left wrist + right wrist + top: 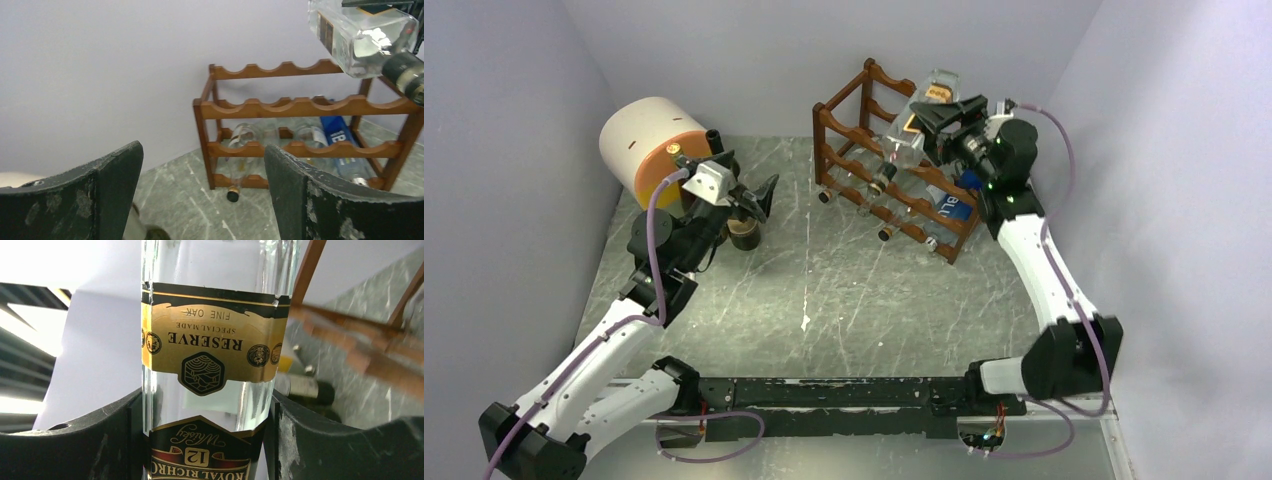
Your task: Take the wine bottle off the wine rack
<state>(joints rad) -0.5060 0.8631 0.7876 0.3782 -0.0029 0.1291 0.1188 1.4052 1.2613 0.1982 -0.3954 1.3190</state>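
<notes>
Currently clamping the bottle between the part-closed fingers of the right gripper, holding it tilted just above the rack; holding the left gripper wide open, empty; carrying clear still pending.

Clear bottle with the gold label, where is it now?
The clear bottle is at the back right in the top view, gripped by the right end effector, tilted over the wine rack.

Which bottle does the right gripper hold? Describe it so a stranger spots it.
Find the wine rack at the table's far right. At its top the right gripper clamps a clear bottle with a gold Reserve label. The other bottles lie in the lower tiers.
</notes>
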